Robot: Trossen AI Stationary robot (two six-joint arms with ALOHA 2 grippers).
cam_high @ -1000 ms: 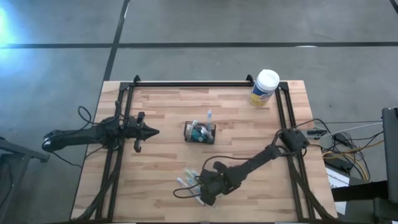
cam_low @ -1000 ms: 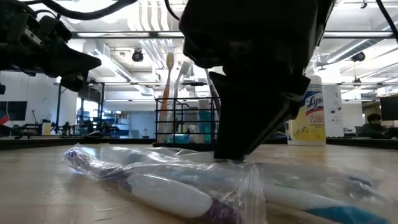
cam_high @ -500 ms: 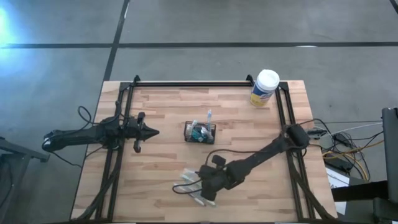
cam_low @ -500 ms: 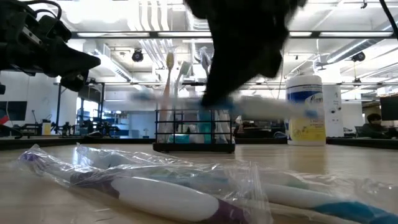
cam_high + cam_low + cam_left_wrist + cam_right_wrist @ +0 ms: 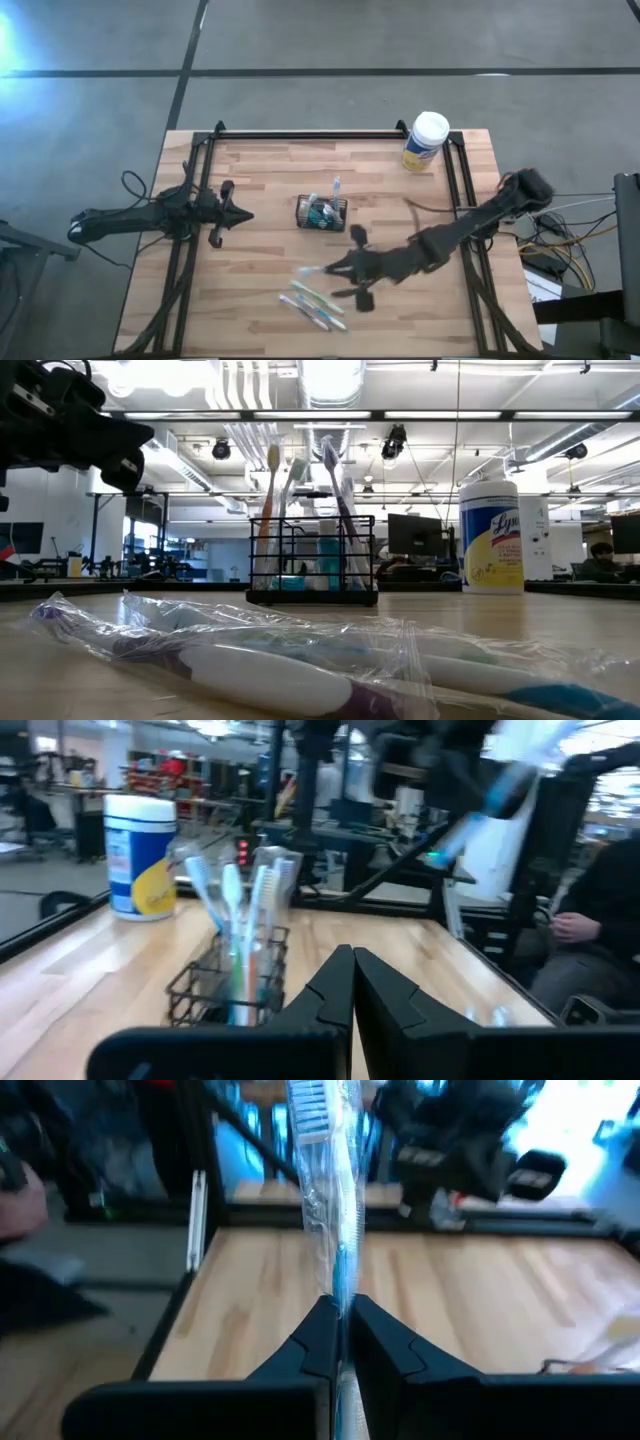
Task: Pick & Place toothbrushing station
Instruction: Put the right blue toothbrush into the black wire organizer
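Right tool (image 5: 341, 1323) lifted wrapped toothbrush (image 5: 335, 1200) clear

The high view looks straight down on the whole desk (image 5: 260, 190) from well above. The low view sits at desk-top height, looking level across it into the room, with bagged toothbrushes (image 5: 300, 660) very near. Each wrist view faces forward past its own fingers. High, low and left wrist views share the toothbrushing station (image 5: 322, 213) and canister (image 5: 426, 141)
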